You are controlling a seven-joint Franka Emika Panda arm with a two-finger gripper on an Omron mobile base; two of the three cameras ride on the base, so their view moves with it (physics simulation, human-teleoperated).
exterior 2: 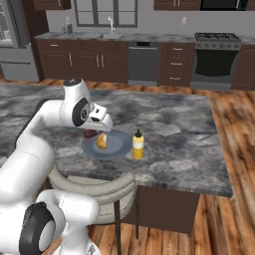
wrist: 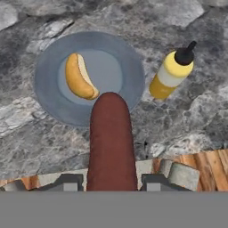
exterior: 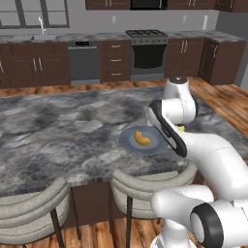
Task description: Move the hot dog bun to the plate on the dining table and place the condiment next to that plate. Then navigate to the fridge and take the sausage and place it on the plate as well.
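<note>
While jaws grip dark red sausage (wrist: 111, 142), golden bun (wrist: 80, 76) on grey-blue plate (wrist: 49, 95)

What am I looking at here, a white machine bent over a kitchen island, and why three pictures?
It is a robot arm on a base that can drive. Two cameras ride on that base, behind the arm to its left and right; the third sits on the hand and looks along its end effector. On the dining table lies a greyish-blue plate with a hot dog bun on it, and a yellow condiment bottle stands beside the plate. The end effector is shut on a dark red sausage, held above the plate's near edge.
</note>
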